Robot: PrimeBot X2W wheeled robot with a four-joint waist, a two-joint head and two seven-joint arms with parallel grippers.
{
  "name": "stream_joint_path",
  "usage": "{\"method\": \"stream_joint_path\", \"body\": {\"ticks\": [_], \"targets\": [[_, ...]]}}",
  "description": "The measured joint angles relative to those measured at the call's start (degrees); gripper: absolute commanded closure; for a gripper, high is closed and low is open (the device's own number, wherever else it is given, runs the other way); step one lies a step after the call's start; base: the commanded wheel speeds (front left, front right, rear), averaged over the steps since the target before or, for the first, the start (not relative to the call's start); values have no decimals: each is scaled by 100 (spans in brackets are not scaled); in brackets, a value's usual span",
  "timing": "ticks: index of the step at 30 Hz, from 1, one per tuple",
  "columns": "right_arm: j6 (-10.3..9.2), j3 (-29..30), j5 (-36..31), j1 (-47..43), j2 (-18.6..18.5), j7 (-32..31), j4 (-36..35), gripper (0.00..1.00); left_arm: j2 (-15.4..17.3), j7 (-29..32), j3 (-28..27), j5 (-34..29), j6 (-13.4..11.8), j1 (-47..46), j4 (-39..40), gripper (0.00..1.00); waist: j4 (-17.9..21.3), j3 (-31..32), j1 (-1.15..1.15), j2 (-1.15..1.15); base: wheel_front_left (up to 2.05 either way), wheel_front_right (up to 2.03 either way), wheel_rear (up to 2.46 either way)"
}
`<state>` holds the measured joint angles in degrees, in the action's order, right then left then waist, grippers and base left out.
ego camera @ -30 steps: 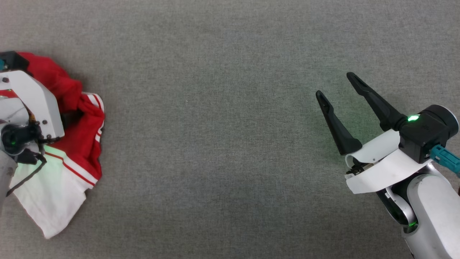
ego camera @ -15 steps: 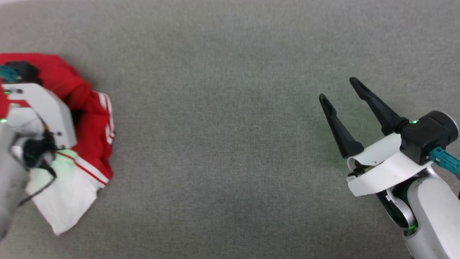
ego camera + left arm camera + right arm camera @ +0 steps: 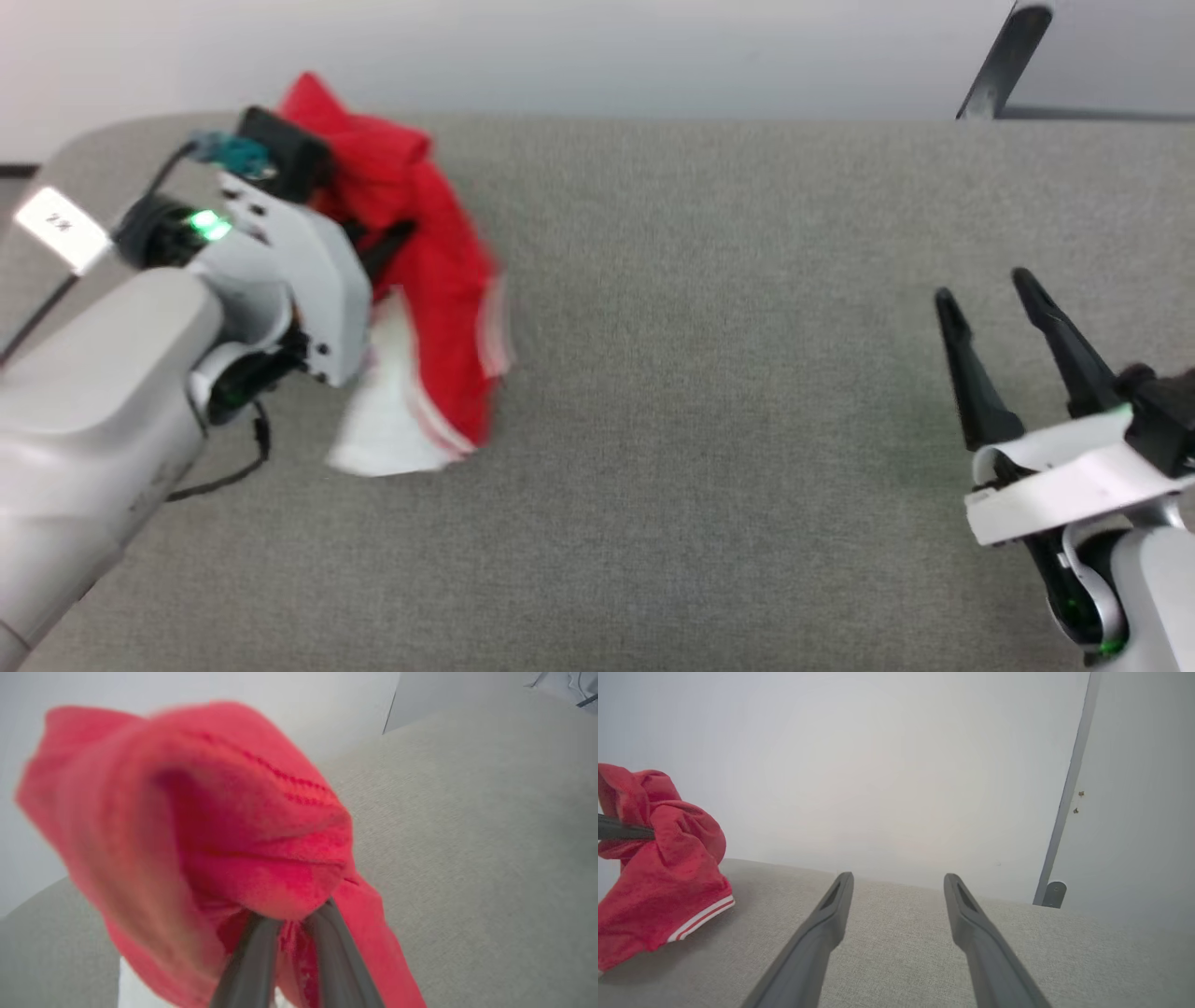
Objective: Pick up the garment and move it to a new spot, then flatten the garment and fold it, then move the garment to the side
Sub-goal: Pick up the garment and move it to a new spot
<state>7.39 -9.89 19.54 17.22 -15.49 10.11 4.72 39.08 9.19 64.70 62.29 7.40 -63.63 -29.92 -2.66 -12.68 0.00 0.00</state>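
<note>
Garment [image 3: 420, 243] hangs pinched in narrow-closed left tool [image 3: 293, 914]; right tool [image 3: 984, 287] gapes wide, empty.

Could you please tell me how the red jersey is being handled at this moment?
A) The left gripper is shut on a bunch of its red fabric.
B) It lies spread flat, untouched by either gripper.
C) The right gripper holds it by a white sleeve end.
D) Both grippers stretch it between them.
A: the left gripper is pinched shut on bunched red fabric of the jersey, while the right gripper stands open, apart from it, over the grey surface.
</note>
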Motion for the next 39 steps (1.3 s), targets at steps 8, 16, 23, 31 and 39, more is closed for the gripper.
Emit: {"method": "stream_joint_path", "body": {"ticks": [8,16,23,31,39], "targets": [[-1,757,-5,-416,245,145,-46,0,-33,-149,591,265,0,-620,1156,100,271,257,0,0,0,0,0],[-1,1378,-4,-527,426,286,-157,0,-337,370,854,387,0,-921,2114,100,816,159,0,0,0,0,0],[-1,1544,12,-560,616,379,-179,0,-512,1211,877,238,0,-456,2206,100,1241,-105,0,0,0,0,0],[-1,1540,73,-405,800,460,-107,0,-721,2043,872,-142,0,12,1515,100,1580,-557,0,0,0,0,0],[-1,1511,116,-207,895,480,-89,0,-771,2765,790,-573,23,80,1302,100,1851,-939,0,0,0,0,0]]}}
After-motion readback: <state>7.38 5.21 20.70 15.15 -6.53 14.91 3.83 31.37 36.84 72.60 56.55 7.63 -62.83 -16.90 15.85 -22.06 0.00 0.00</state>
